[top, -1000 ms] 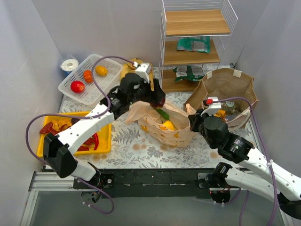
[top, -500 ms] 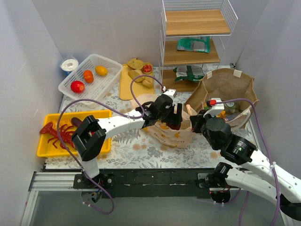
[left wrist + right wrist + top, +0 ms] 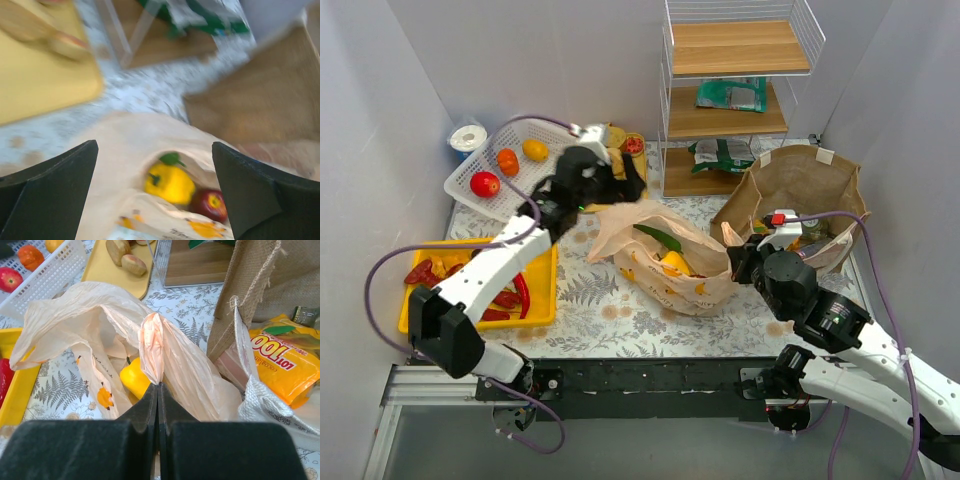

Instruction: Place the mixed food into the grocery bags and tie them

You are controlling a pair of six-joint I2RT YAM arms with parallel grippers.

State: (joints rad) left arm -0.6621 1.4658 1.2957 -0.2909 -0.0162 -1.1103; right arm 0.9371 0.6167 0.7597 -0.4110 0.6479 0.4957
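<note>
The peach plastic grocery bag lies mid-table with its mouth open. Inside it are a yellow pepper, a green pepper and a round red piece. My left gripper hovers above the bag's far-left side, near the cutting board, open with nothing between its fingers. My right gripper is shut on a bunched edge of the plastic bag at its right side. The brown bag stands at the right, holding an orange snack packet and a clear bottle.
A white basket with a tomato and orange fruit sits far left. A yellow tray with a red lobster lies near left. Bread pieces rest on a yellow cutting board. A wire shelf holds green packets.
My left gripper has lifted out of the plastic bag's mouth, swung back to the left and opened wide. The right gripper keeps its hold on the bag's edge.
</note>
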